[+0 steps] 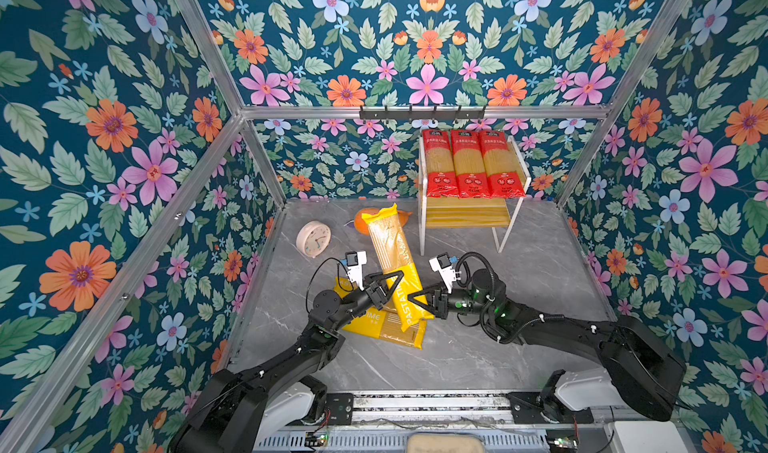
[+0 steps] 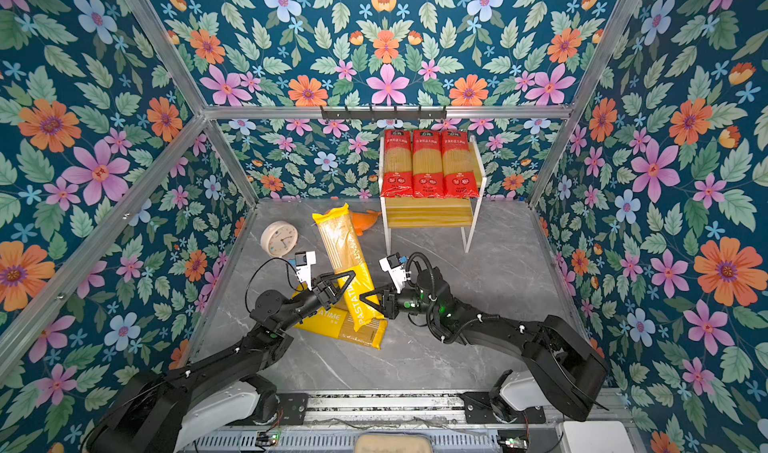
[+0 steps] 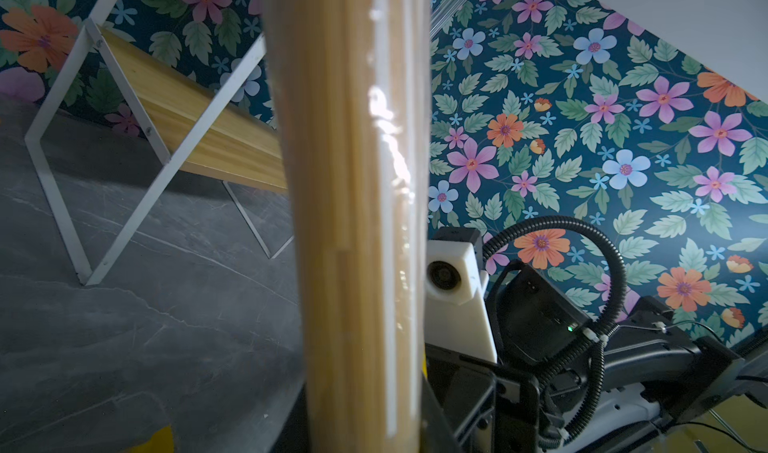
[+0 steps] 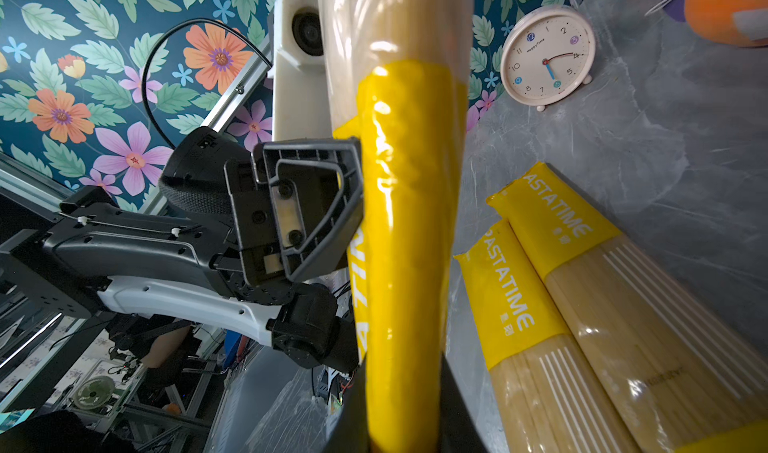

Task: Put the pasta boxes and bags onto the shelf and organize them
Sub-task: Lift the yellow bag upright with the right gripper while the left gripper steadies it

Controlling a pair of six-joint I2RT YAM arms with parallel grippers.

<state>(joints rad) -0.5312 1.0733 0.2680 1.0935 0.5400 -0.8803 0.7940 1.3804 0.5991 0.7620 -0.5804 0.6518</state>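
The left gripper [image 1: 394, 280] and right gripper [image 1: 415, 301] each clamp narrow jaws on one long yellow "PASTATIME" spaghetti pack [image 1: 388, 239], tilted above two matching packs [image 1: 399, 332] on the grey marble table [image 1: 457, 347], near the white-framed wooden-slat shelf [image 1: 467, 218].

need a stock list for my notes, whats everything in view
table: 1, grey marble, below all
shelf: 1, tan boards, white frame, back right
red-ended packs: 3, clear with red, shelf's top tier
raised yellow pack: 1, yellow and clear, mid-table, lifted
flat yellow packs: 2, same colours, table, under it
clock: 1, pale pink, table, back left
plush toy: 1, orange, behind raised yellow pack
hook rail: 1, black, wall above shelf
left hand: 1, black, shut on raised yellow pack
right hand: 1, black, shut on it too
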